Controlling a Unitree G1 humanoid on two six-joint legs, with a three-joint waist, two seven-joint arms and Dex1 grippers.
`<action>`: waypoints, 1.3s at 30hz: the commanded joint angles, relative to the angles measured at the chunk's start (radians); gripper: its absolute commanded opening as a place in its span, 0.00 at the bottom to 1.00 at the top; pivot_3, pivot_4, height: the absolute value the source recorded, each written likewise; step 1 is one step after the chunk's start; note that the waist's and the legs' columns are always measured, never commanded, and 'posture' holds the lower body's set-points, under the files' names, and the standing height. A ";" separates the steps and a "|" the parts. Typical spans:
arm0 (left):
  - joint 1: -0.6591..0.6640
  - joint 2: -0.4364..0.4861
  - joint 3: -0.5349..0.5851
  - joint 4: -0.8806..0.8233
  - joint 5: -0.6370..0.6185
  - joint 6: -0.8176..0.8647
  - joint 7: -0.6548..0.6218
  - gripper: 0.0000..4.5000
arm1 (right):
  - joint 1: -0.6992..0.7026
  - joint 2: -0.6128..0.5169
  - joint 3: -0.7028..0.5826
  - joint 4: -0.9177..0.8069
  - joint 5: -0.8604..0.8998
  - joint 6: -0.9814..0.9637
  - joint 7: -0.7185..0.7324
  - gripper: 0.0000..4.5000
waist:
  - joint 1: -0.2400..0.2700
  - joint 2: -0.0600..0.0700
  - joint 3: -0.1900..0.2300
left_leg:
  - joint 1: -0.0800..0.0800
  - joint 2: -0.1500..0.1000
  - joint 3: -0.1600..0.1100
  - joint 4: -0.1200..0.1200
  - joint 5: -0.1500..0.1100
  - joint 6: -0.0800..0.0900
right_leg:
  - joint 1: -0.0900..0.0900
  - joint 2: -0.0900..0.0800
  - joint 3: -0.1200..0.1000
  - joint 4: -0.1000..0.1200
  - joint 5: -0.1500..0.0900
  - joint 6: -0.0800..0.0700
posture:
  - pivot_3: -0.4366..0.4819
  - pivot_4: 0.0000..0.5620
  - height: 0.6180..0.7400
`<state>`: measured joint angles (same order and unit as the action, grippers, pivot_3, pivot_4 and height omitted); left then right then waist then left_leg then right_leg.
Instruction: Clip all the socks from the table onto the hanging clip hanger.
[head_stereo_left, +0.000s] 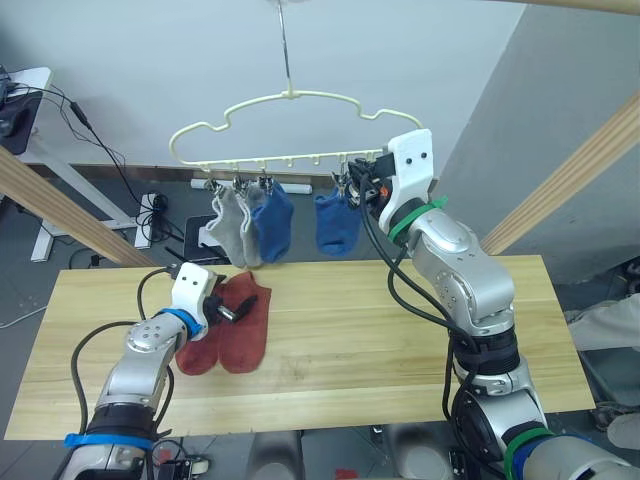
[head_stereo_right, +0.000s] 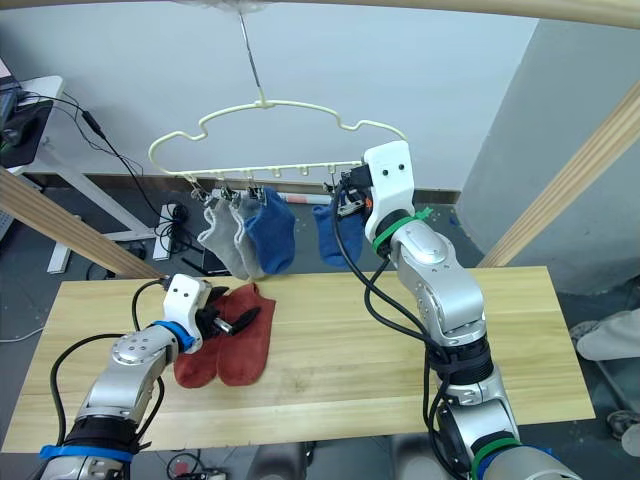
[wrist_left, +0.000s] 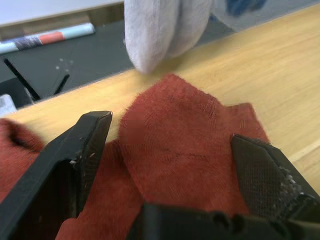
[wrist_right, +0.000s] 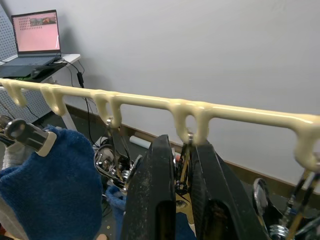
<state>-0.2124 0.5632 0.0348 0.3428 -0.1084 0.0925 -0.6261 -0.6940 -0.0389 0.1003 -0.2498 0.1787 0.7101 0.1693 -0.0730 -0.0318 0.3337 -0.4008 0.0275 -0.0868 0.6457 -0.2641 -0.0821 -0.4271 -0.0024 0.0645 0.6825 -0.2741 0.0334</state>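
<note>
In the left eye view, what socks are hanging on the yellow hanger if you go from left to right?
Two light grey ankle socks hanging close together → a blue ankle sock → another blue ankle sock, beside the right gripper. All hang from the pale yellow wire clip hanger.

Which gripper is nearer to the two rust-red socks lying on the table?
Left. The left gripper is open right over the rust-red socks on the table. The right gripper is raised at the clip hanger, shut on a clip beside a hung blue sock.
</note>
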 joint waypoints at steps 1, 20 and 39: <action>0.015 0.001 -0.033 0.039 0.037 -0.008 -0.018 0.76 | -0.005 0.005 0.003 -0.064 0.006 0.002 -0.003 0.01 | -0.002 0.000 0.000 | 0.000 0.000 0.000 0.000 0.000 0.000 | 0.000 0.000 0.000 0.000 0.000 0.000 | 0.41 0.61 0.96; -0.069 -0.059 -0.058 -0.409 -0.273 0.282 -0.238 0.00 | 0.003 0.009 0.003 -0.080 0.002 0.010 -0.005 0.01 | -0.008 0.000 0.000 | -0.001 0.000 -0.001 0.001 0.000 0.000 | -0.001 0.001 0.000 0.003 0.000 0.000 | 0.40 0.58 0.96; -0.413 -0.319 -0.061 -0.216 -0.300 0.362 -0.083 0.00 | -0.002 0.031 -0.003 -0.112 0.023 0.041 0.001 0.01 | -0.013 0.000 0.000 | -0.001 0.000 0.000 0.000 0.000 0.000 | 0.000 0.002 0.000 0.000 0.000 0.000 | 0.37 0.58 0.96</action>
<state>-0.6050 0.2543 -0.0403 0.1394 -0.3988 0.4743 -0.7094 -0.6880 -0.0184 0.0989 -0.3072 0.1811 0.7541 0.1691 -0.0857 -0.0320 0.3336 -0.4019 0.0270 -0.0866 0.6462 -0.2638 -0.0822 -0.4274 -0.0005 0.0647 0.6824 -0.2740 0.0334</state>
